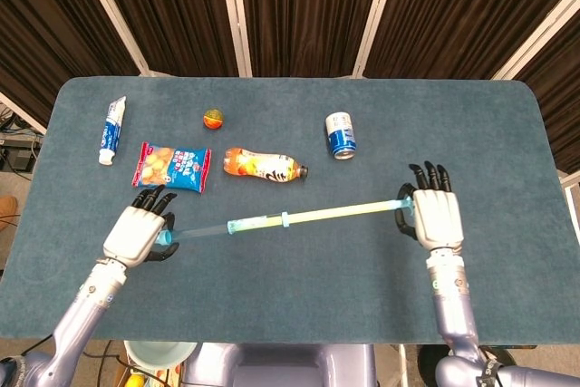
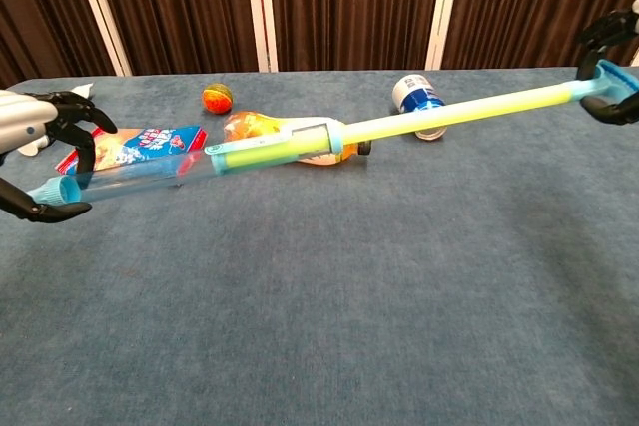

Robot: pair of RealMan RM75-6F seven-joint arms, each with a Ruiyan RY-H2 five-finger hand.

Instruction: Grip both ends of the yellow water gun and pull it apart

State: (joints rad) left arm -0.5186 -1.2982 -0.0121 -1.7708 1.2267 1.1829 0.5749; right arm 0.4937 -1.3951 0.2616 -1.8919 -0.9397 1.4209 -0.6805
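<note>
Two hands, one water gun strung between them above the table [image 1: 507, 133]. On the left, the left hand [image 1: 138, 235] has its dark fingers [image 2: 70, 112] curled round the blue cap at the clear barrel's end, gripping it. The yellow water gun [image 1: 299, 217] runs almost straight across, its long axis rising a little toward the right and away from the robot, and the yellow plunger rod is drawn well out of the barrel, with only a short yellow stretch left inside by the collar. At the far right, the right hand [image 1: 436, 217] clamps the blue handle, fingers wrapped round it. Each hand sits dead on the axis, so my read is the pull goes straight outward along that line, each hand hauling away from the other. Behind the gun, from left: toothpaste tube [image 1: 111, 130], snack bag [image 1: 172, 166], small ball [image 1: 214, 119], orange drink bottle [image 1: 261, 165], blue can [image 1: 340, 134]. All lie well clear, with nothing in the way at either end
</note>
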